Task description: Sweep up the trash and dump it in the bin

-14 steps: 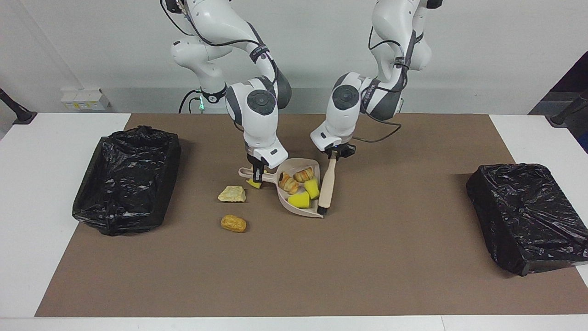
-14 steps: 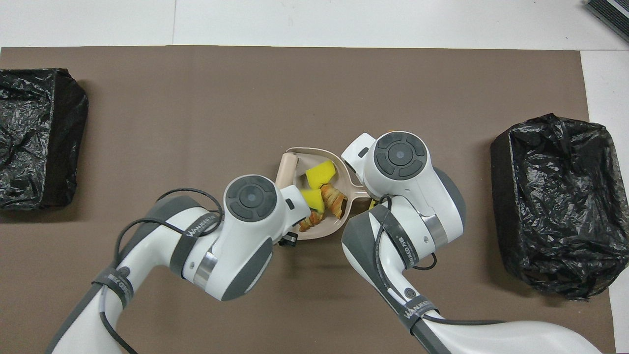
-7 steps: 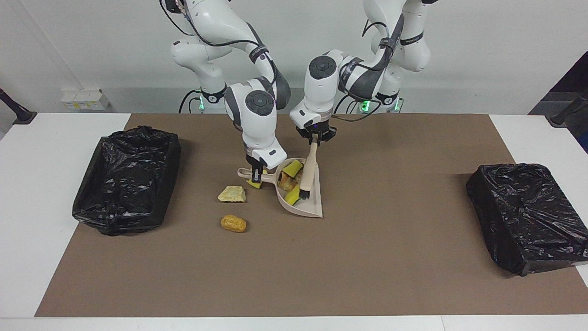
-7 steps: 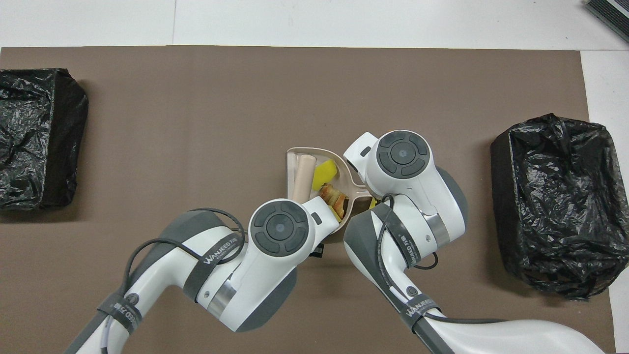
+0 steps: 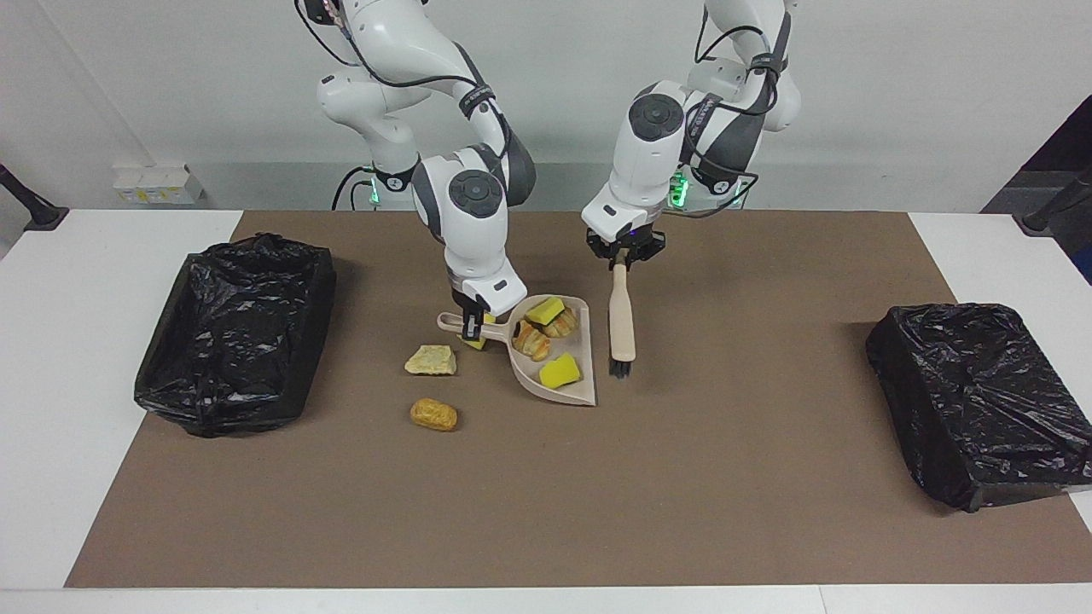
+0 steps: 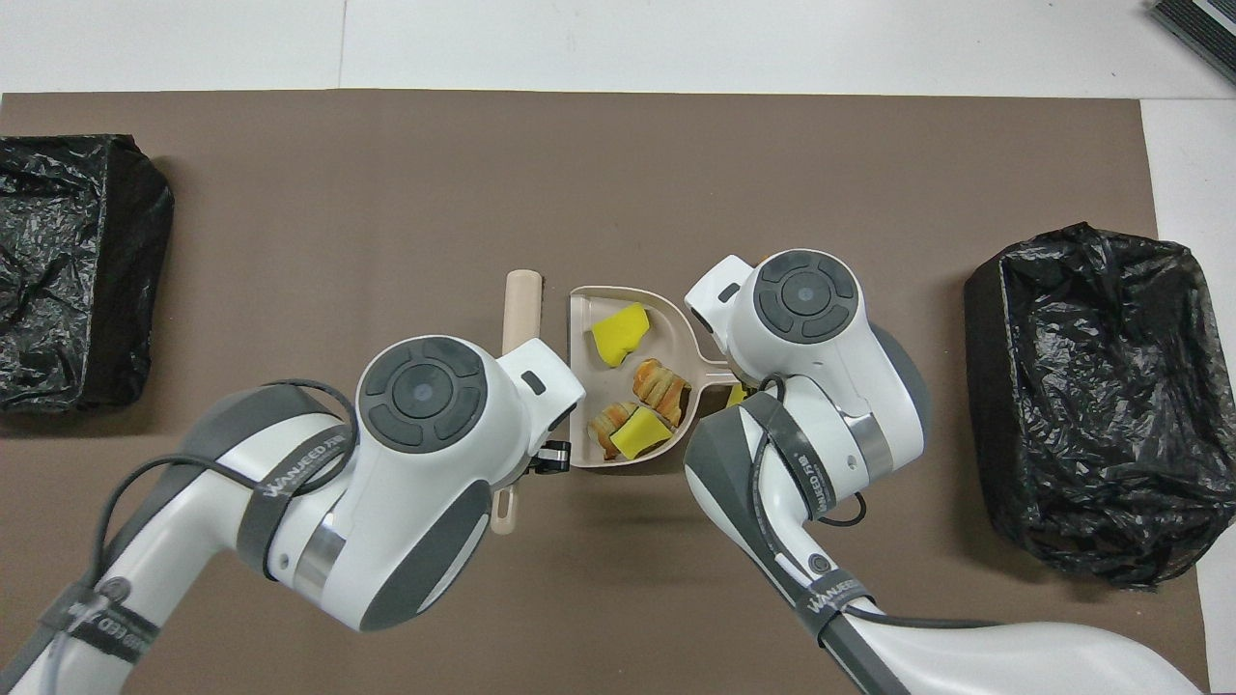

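A beige dustpan (image 5: 581, 389) (image 6: 583, 319) lies on the brown mat, and my right gripper (image 5: 468, 325) is shut on its handle. Trash in the pan: two yellow sponge chunks (image 5: 559, 371) (image 6: 619, 331) and two croissants (image 5: 533, 340) (image 6: 662, 385). My left gripper (image 5: 622, 263) is shut on the brush (image 5: 622, 320) (image 6: 522, 307), which hangs bristles down beside the pan, toward the left arm's end. On the mat lie a pale bread lump (image 5: 431, 361), a golden roll (image 5: 433, 414) and a yellow chunk (image 5: 472, 342) (image 6: 737, 394) under the pan handle. In the overhead view both grippers are hidden under their wrists.
One black-lined bin (image 5: 235, 333) (image 6: 1086, 396) stands at the right arm's end of the mat. A second black-lined bin (image 5: 981, 401) (image 6: 72, 270) stands at the left arm's end. The brown mat (image 5: 546, 512) covers most of the white table.
My left gripper has lifted the brush out of the pan and carried it beside the pan, toward the left arm's end. The pieces in the pan shifted deeper. The right gripper barely moved.
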`<state>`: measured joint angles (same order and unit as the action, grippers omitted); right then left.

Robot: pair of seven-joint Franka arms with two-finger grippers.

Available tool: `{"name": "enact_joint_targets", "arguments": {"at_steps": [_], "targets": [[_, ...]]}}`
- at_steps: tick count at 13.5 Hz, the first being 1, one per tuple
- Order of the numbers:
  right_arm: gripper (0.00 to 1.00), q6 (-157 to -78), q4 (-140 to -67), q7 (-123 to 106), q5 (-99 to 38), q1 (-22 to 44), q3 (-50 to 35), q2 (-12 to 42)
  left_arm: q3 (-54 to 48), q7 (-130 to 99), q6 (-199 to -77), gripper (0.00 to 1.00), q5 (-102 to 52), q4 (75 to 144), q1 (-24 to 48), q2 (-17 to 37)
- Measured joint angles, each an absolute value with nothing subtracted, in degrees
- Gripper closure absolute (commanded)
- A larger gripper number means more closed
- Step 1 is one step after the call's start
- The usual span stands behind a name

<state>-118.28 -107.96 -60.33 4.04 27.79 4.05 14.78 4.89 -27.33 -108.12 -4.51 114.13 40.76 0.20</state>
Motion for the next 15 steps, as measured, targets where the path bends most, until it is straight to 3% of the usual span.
{"name": "enact_joint_targets", "arguments": {"at_steps": [4,7,11,15], "targets": [[1.0,-118.2,-107.9,-64.2,1.8,24.9,4.1,13.9,5.4,-27.3,-99.3,1.0,-4.5,114.9,37.9,-4.4],[1.0,-116.7,-107.7,-68.2,-0.1,21.8,4.1,11.6,4.5,-29.7,-99.1,1.0,-4.7,119.4,38.3,-6.8],[1.0,-111.6,-106.3,-69.6,-1.8,17.6,4.1,7.8,3.3,-41.7,-101.9,1.0,-6.0,127.5,48.4,-10.4],[1.0,-105.4,-103.4,-76.6,-3.0,7.6,4.4,6.0,3.0,-46.6,-108.1,1.0,-9.7,132.4,56.1,-10.5]]}}
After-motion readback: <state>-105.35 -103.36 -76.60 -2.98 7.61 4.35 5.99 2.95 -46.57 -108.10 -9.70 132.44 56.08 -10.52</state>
